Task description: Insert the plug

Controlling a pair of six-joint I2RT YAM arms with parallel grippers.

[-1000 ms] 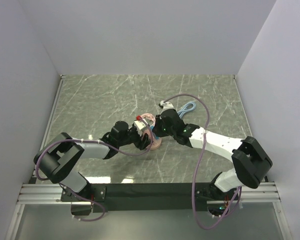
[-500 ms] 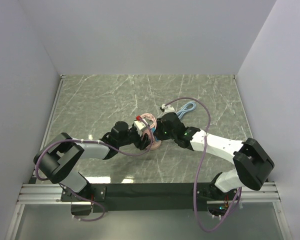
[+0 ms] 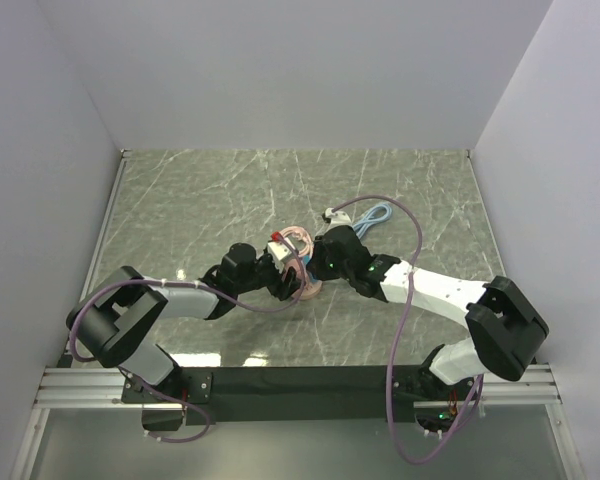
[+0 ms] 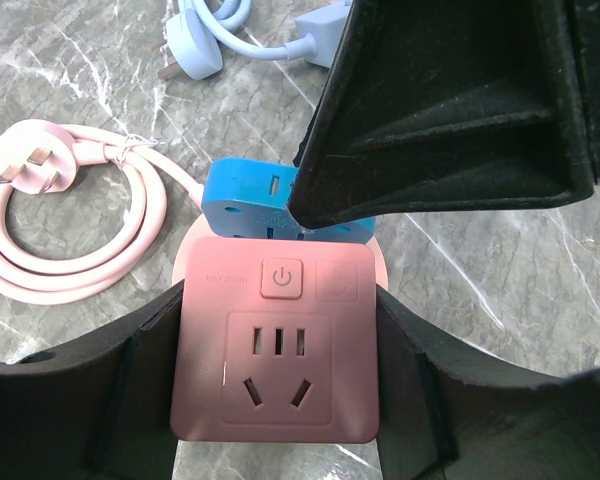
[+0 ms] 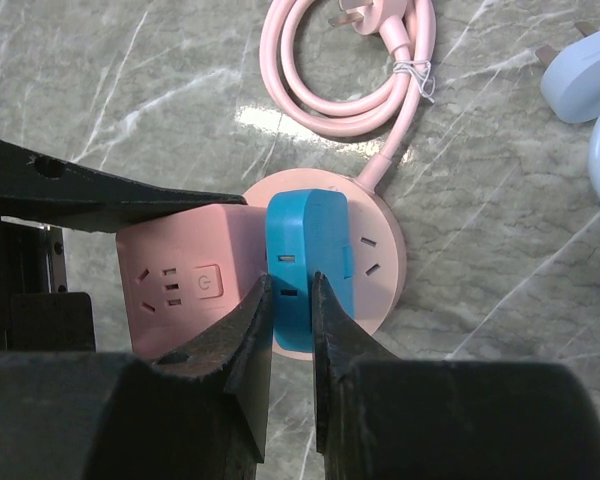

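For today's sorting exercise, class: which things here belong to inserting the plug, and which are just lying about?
In the job: the plug, right gripper pinching it, pink cube, left gripper holding it.
Lying about: pale-blue cord with its plug, coiled pink cord.

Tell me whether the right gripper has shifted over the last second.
Barely: in the top view the right gripper has stayed almost in place.

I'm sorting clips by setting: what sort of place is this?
Probably a robot test cell, not a home: plain white walls box in a marble-patterned table, with robot arms mounted on a metal rail at its near edge.
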